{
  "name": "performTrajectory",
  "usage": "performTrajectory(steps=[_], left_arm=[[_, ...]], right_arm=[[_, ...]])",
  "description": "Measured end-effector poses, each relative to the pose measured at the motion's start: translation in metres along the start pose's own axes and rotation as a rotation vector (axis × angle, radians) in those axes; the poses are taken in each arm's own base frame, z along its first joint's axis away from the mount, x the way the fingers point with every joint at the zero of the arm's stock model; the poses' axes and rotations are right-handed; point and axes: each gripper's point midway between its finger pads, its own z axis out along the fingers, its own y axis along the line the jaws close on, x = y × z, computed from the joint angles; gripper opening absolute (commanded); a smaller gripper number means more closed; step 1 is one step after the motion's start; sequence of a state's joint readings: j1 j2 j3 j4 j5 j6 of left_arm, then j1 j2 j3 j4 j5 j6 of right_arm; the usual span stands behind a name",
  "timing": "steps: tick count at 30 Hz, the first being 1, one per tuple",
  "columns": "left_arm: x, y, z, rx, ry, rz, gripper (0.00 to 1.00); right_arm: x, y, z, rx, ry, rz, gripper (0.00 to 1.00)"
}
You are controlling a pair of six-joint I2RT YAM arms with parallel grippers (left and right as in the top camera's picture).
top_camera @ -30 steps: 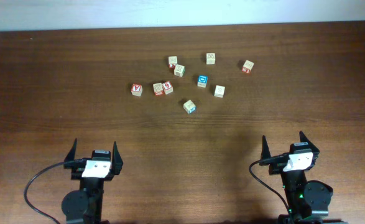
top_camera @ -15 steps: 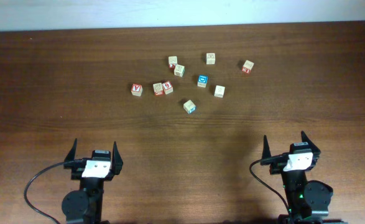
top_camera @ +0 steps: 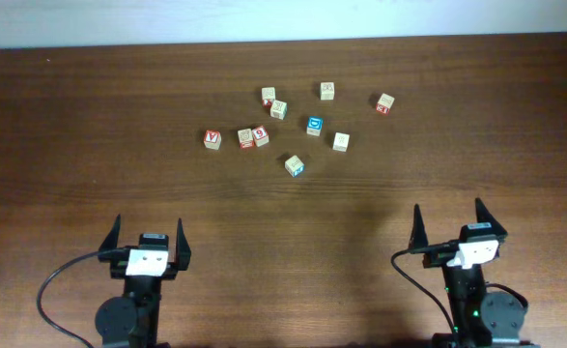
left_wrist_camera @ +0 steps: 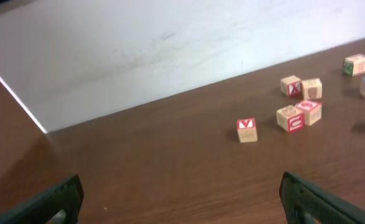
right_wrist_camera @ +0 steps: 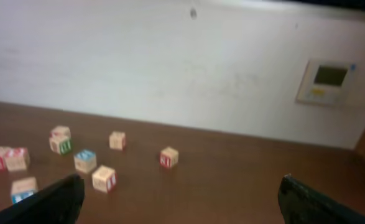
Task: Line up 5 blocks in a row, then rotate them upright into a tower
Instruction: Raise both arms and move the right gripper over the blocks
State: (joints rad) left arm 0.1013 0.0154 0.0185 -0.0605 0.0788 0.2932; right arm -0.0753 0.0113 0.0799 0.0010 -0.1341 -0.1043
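**Overhead view.** The left gripper [top_camera: 147, 232] and the right gripper [top_camera: 448, 217] are seen at the near edge of the table [top_camera: 70, 116]. Each has its jaws spread wide, and nothing is held between them. The blocks [top_camera: 279, 109] are scattered in a loose cluster well ahead of both grippers, ahead and to the right of the left gripper and ahead and to the left of the right gripper. The blue "D" block [top_camera: 314, 126] lies near the middle of the cluster. The red "9" block [top_camera: 260, 136] is set just beside a pale neighbour on its left. The red "V" cube [top_camera: 212, 139] is placed apart at the left end of the cluster, on the side nearest the left gripper.

**Left wrist view.** The two dark fingers [left_wrist_camera: 51, 202] are shown in the lower corners, far apart, with only bare table between them. The red "V" cube [left_wrist_camera: 247, 130] is seen ahead and slightly right of the gripper's centre line. The red "9" block [left_wrist_camera: 309, 112], its figure too small to be read here, lies further right and beyond it. The other blocks are spread toward the right edge, in front of a pale wall [left_wrist_camera: 138, 50].

**Right wrist view.** The fingers [right_wrist_camera: 51, 202] are likewise held wide apart and empty. The blocks are seen ahead and to the left. The blue "D" block [right_wrist_camera: 85, 160] lies beyond the left fingertip.
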Motion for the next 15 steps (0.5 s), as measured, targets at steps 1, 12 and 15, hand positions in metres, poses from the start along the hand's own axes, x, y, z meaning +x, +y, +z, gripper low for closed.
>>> performTrajectory(steps=[1,12,15], left_arm=[[-0.001,0.0,0.0,-0.002,-0.006,-0.026,0.99],[-0.064,0.012,-0.009,0.018,-0.086,-0.101,0.99],[-0.086,0.014,-0.007,0.052,-0.058,-0.106,0.99]], right_arm=[[-0.007,0.001,-0.001,-0.007,-0.014,-0.002,0.99],[-0.104,0.015,0.005,-0.148,-0.08,-0.014,0.99],[-0.118,0.022,0.019,-0.217,-0.022,0.001,0.98]])
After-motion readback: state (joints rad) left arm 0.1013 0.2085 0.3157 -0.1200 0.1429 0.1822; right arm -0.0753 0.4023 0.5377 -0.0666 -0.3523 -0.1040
